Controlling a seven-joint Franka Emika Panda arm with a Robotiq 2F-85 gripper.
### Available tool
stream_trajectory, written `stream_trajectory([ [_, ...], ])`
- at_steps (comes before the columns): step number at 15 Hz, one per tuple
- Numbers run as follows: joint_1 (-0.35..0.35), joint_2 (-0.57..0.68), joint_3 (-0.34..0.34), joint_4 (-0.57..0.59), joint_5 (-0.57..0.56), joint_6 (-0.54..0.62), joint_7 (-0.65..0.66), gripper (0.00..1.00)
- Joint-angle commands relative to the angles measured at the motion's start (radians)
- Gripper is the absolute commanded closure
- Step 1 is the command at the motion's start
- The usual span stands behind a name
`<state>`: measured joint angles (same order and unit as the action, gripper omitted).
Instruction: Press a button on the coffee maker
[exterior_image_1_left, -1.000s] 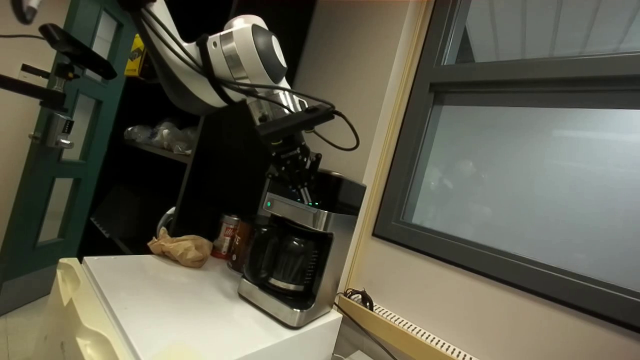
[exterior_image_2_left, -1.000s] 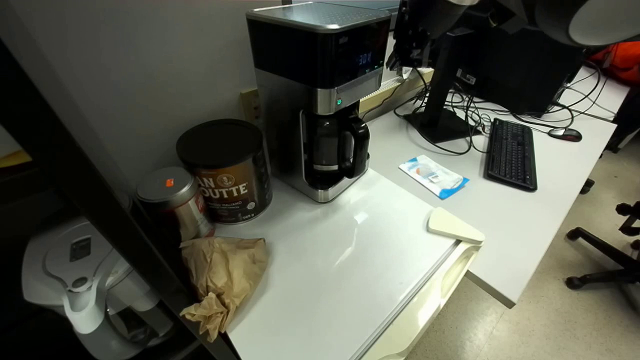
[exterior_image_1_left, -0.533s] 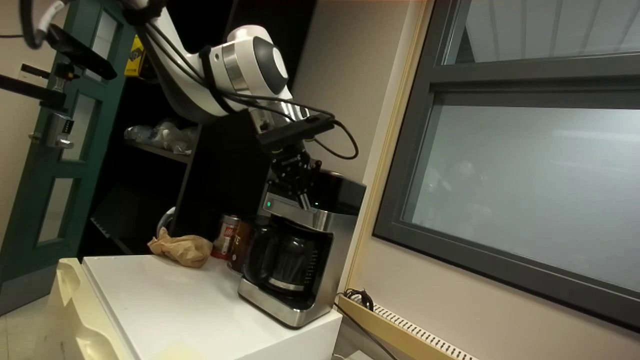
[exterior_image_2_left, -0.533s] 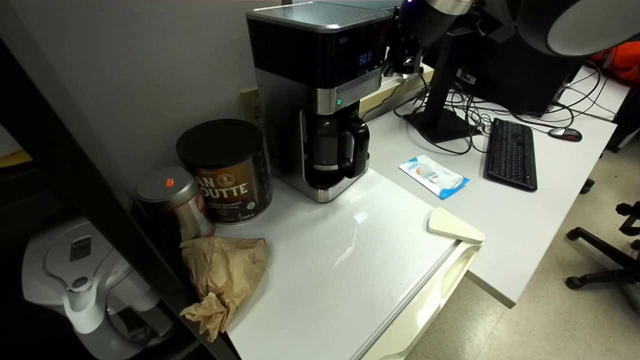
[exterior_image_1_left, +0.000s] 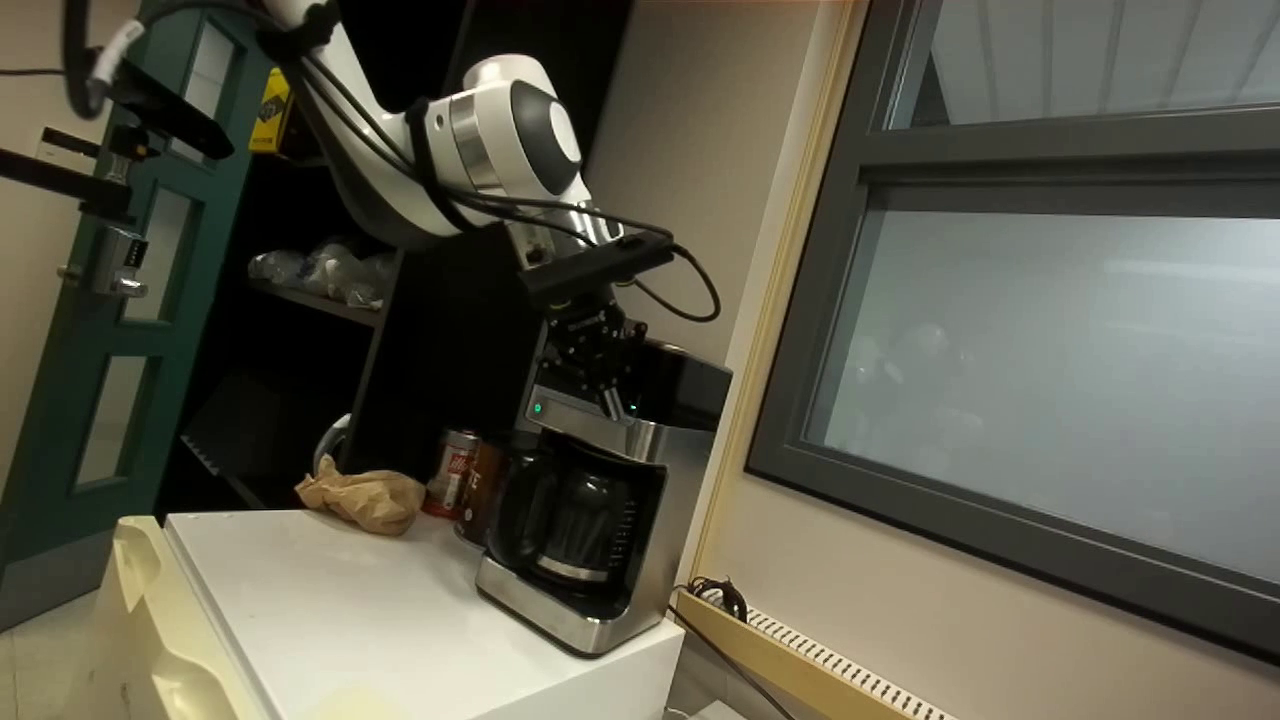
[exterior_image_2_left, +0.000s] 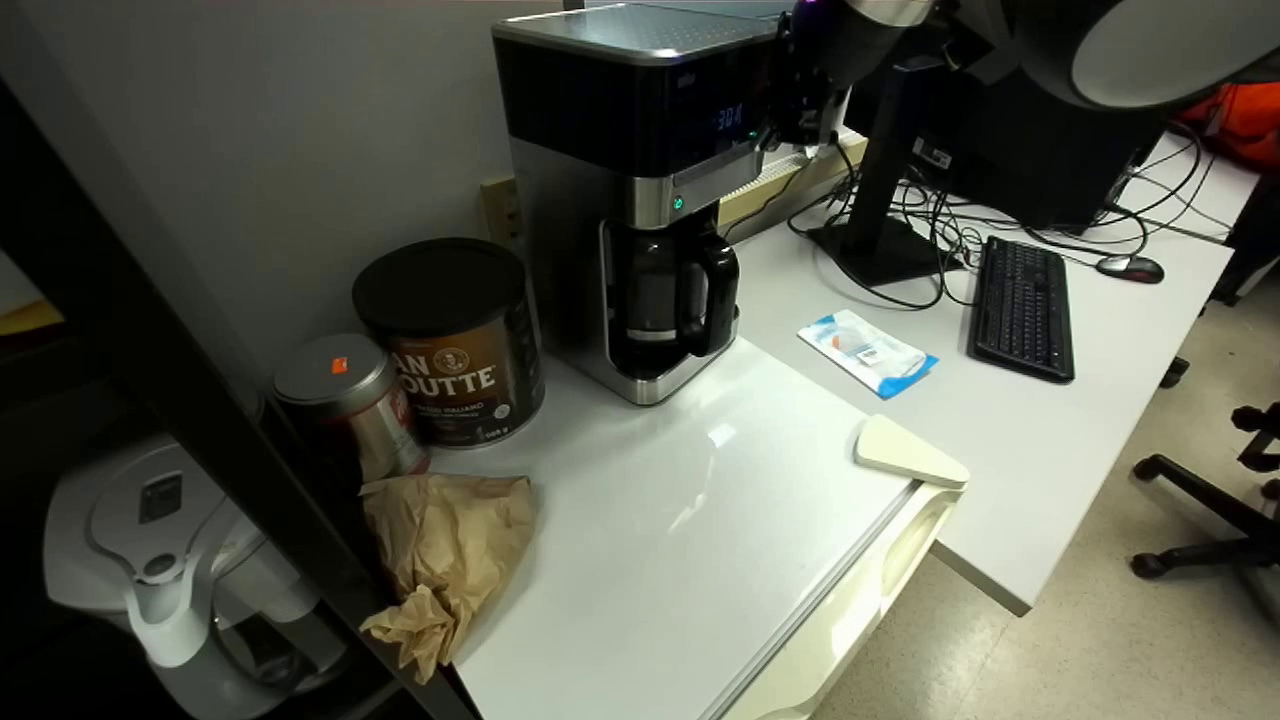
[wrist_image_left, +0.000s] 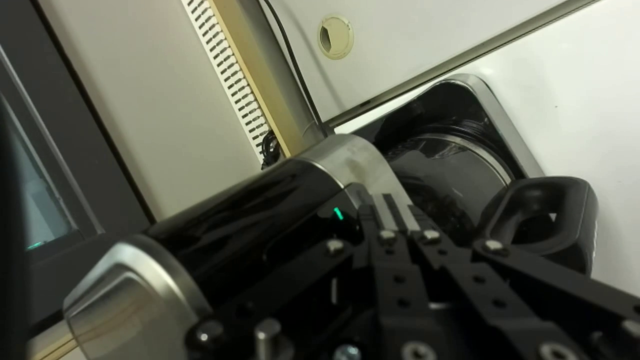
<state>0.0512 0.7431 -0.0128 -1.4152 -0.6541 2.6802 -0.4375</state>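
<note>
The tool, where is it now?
In an exterior view, the tool is near centre, at the upper front of the coffee maker, just left of its right-hand green light; contact can't be told.

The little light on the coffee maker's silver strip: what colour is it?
Green; the little light shows best in an exterior view.

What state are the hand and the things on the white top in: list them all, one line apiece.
Coffee maker: display and green light lit.
Carafe: in the coffee maker, contents unclear.
Hand: shut, close to the control panel; contact unclear.
Brown can: upright, black lid on.
Silver can: upright, lid on.
Paper bag: crumpled.
</note>
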Motion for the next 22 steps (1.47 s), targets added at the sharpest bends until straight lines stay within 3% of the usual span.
stream_trajectory([
  [1, -0.003, 0.034, 0.011, 0.058, 0.03, -0.002, -0.044, 1.0],
  [22, 0.009, 0.083, 0.022, 0.134, 0.067, -0.082, -0.105, 1.0],
])
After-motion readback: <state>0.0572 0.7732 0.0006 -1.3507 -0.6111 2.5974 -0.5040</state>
